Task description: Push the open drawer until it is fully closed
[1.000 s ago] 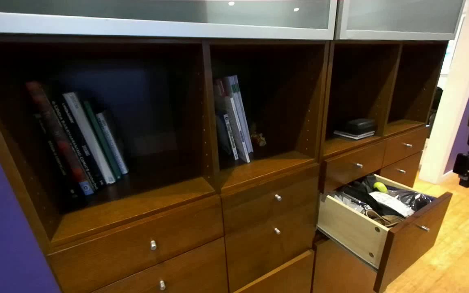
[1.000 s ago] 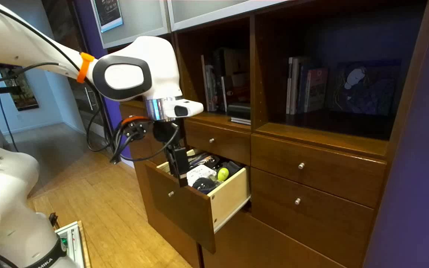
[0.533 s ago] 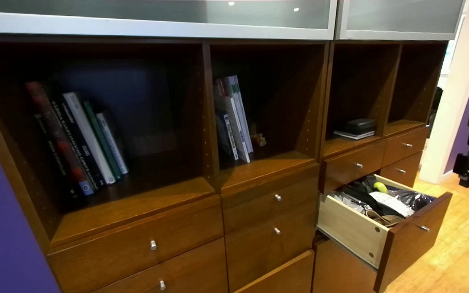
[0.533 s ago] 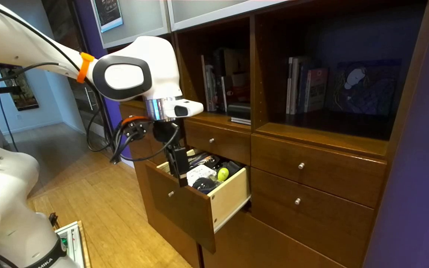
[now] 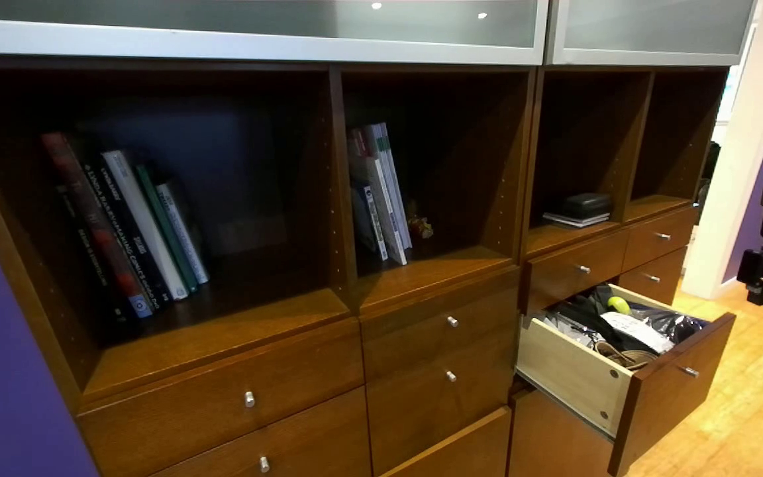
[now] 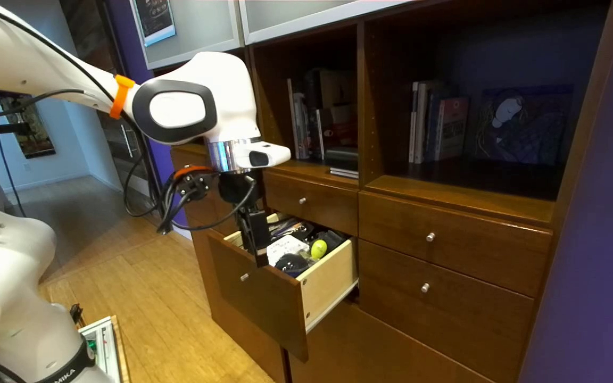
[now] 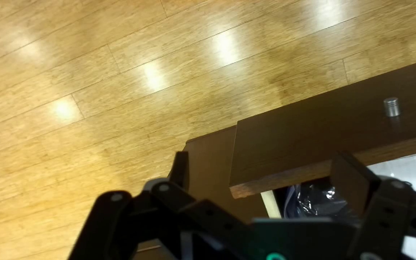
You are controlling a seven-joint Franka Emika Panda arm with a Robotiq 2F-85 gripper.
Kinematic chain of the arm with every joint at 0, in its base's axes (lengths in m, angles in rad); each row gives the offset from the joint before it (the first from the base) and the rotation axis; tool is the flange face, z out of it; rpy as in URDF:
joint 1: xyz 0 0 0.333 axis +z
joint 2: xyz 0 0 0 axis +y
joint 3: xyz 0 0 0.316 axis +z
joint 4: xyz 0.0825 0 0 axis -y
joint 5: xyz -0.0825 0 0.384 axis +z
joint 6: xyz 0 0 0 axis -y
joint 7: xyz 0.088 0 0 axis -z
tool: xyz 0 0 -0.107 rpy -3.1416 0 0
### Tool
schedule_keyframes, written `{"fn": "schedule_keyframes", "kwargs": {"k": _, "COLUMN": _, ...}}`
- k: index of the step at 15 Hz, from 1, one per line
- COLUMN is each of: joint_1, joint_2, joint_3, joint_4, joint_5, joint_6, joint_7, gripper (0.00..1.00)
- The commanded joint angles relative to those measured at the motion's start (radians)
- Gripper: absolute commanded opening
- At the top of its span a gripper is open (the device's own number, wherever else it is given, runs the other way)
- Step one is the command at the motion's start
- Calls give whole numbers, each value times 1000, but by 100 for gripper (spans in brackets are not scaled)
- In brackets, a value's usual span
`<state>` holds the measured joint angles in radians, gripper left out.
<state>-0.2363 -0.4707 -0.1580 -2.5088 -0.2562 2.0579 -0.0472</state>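
Looks like we're pre-push: drawer (image 6: 258, 300) sticks well out of the cabinet (image 6: 370, 133), pincer (image 7: 264, 169) spread wide, holding nothing, near the front top edge (can't tell if touching). Next it probably needs to get outside that face and shove. Inside: yellow-green ball (image 5: 618, 305), white thing (image 5: 638, 333), dark plastic (image 7: 320, 198).

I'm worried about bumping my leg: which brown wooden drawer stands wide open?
The wide reddish-brown wooden drawer nearest the black gripper; it alone shows its pale wooden box sides.
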Motion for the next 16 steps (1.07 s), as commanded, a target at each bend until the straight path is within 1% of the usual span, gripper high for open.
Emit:
{"fn": "schedule_keyframes", "kwargs": {"k": 1, "joint_1": 5, "joint_2": 0, "joint_3": -5, "joint_4": 2, "joint_5": -2, "joint_6": -2, "joint_7": 2, "gripper": 100}}
{"fn": "schedule_keyframes", "kwargs": {"k": 4, "joint_1": 10, "joint_2": 9, "joint_3": -3, "joint_4": 6, "joint_5": 1, "joint_6": -16, "joint_7": -5, "gripper": 100}}
{"fn": "schedule_keyframes", "kwargs": {"k": 6, "joint_1": 33, "joint_2": 3, "joint_3": -4, "joint_4": -13, "joint_5": 2, "joint_6": -34, "joint_7": -65, "gripper": 100}}
{"fn": "schedule_keyframes", "kwargs": {"k": 10, "joint_1": 79, "joint_2": -26, "joint_3": -25, "joint_4": -82, "joint_5": 2, "joint_6": -43, "joint_7": -241, "gripper": 100}}
{"fn": "schedule_keyframes", "kwargs": {"k": 13, "joint_1": 97, "joint_2": -38, "joint_3": -34, "joint_4": -128, "joint_5": -4, "joint_6": -55, "joint_7": -340, "gripper": 100}}
{"fn": "schedule_keyframes", "kwargs": {"k": 16, "joint_1": 104, "joint_2": -56, "joint_3": -38, "joint_4": -163, "joint_5": -12, "joint_6": -48, "joint_7": -406, "gripper": 100}}
